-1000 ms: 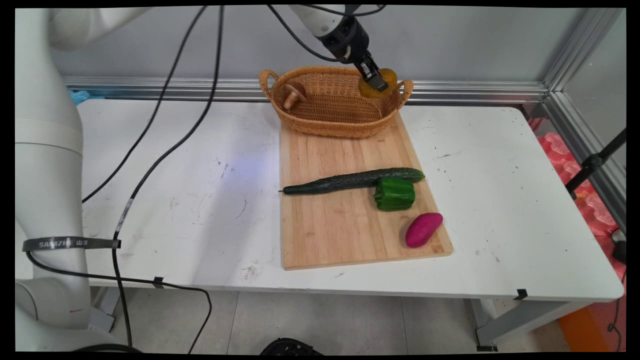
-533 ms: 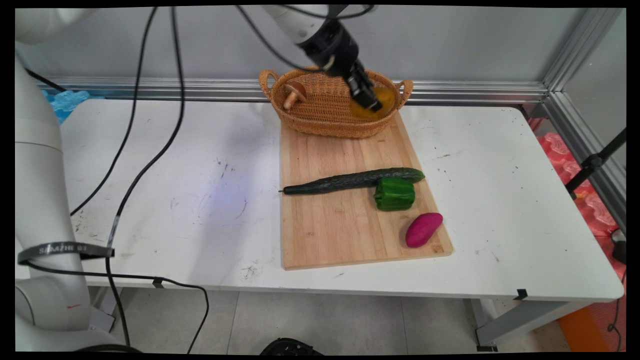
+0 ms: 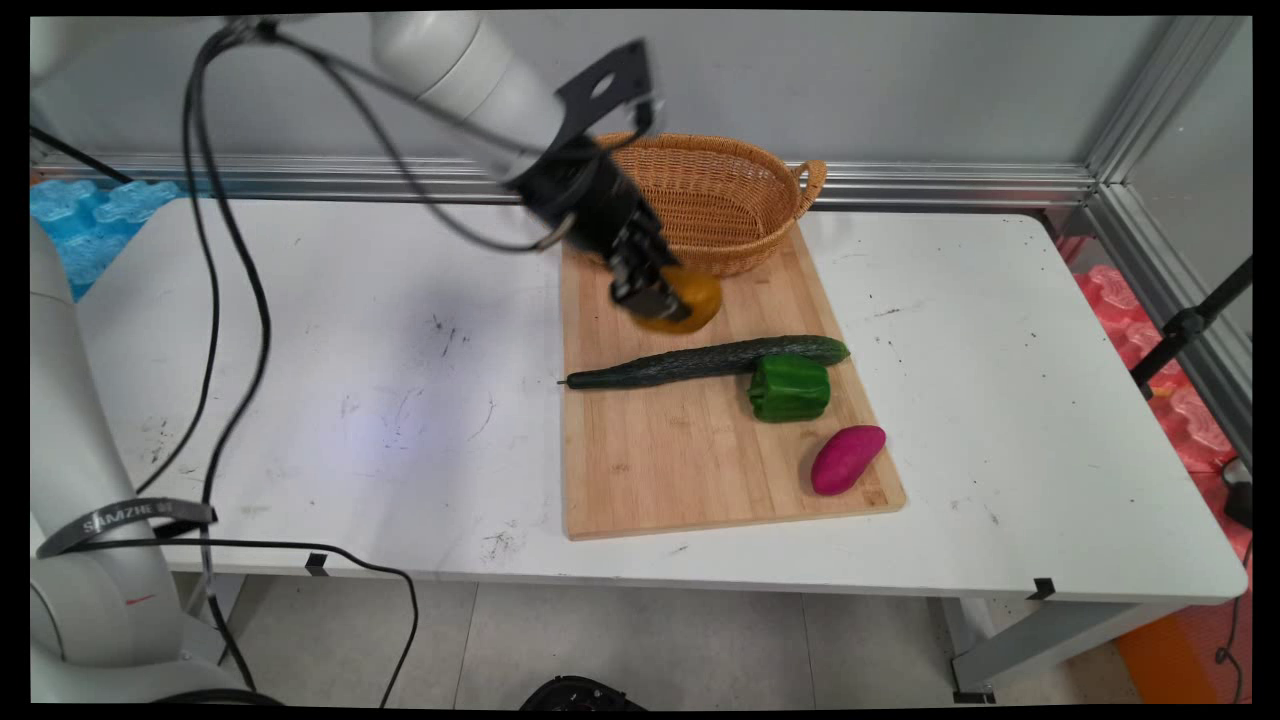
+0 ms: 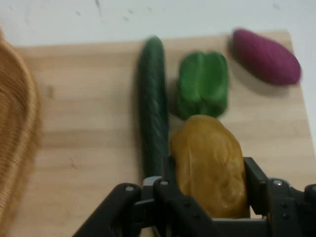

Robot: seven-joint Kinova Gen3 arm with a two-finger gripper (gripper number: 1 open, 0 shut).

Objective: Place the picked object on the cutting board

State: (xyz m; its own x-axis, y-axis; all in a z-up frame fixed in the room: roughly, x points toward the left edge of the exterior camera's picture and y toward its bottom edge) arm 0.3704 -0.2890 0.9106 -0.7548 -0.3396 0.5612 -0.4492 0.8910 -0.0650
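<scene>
The gripper (image 3: 668, 300) is closed on a yellow-orange potato-like vegetable (image 3: 685, 298), with 1 finger (image 4: 170, 178) on each side of it. A second ago it held this vegetable high above the far right end of the wicker basket (image 3: 720, 205); half a second ago it was still above the basket's right part. Now it is clear of the basket and hangs well above the wooden cutting board (image 3: 700, 420), just in front of the basket, so the vegetable has moved away from the basket and is not yet set down.

The cucumber (image 3: 705, 360) lies across the board right below the vegetable. The green bell pepper (image 3: 790, 387) lies close beside the cucumber, and the purple sweet potato (image 3: 847, 459) lies near the board's right corner. The arm hides the basket's left end
</scene>
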